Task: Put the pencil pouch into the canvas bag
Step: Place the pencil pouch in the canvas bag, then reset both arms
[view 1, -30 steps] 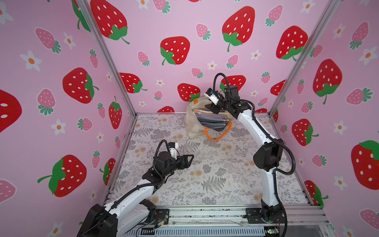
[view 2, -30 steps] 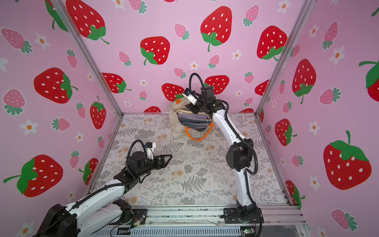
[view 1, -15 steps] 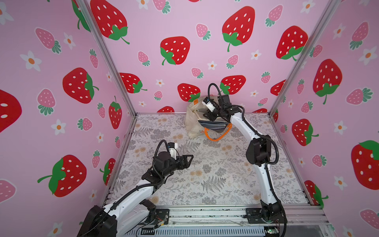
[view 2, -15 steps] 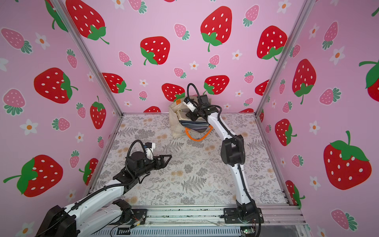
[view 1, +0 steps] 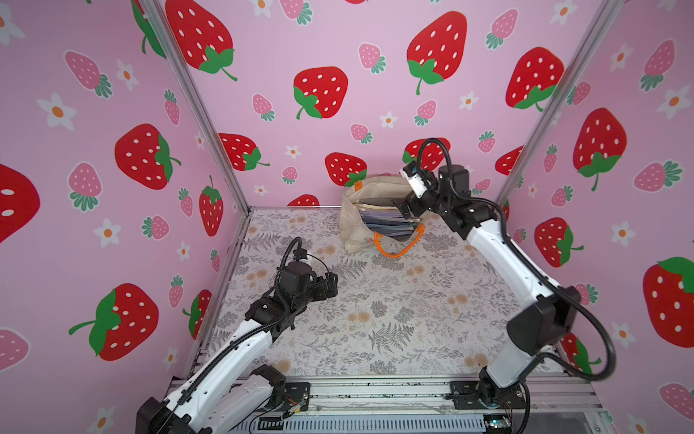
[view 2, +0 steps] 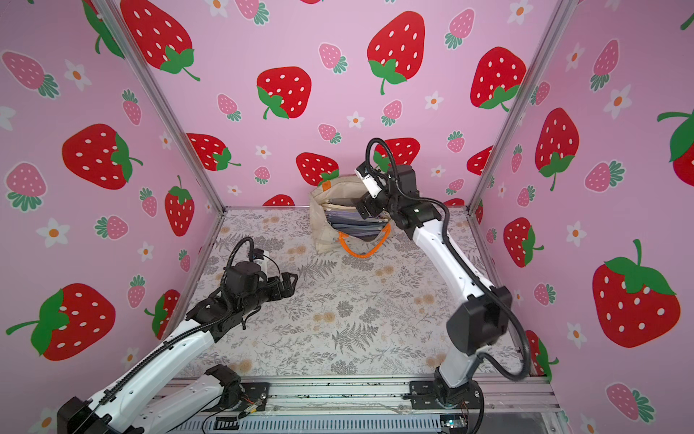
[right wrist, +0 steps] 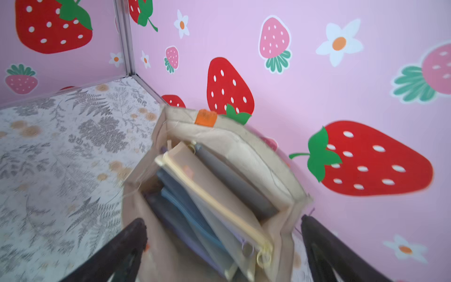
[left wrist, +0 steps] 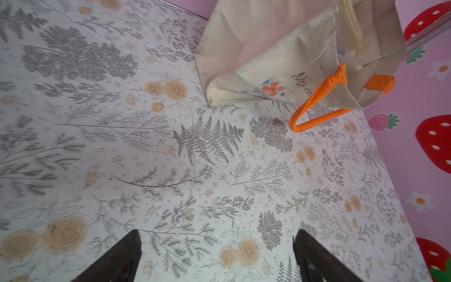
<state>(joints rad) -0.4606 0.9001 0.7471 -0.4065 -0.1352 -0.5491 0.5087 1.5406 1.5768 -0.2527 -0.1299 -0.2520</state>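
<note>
The pouch (right wrist: 207, 185) stands inside the bag (view 1: 351, 233) among other pouches, so the task looks done. The right tool (right wrist: 222, 218) hangs spread and empty over the bag's mouth; the left tool (left wrist: 217, 230), also spread, hovers empty over the worktop (left wrist: 122, 158). Only withdrawal seems left.

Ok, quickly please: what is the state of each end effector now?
Left end effector: open, empty, above the table.
Right end effector: open, holding nothing, above the mouth of the canvas bag.
</note>
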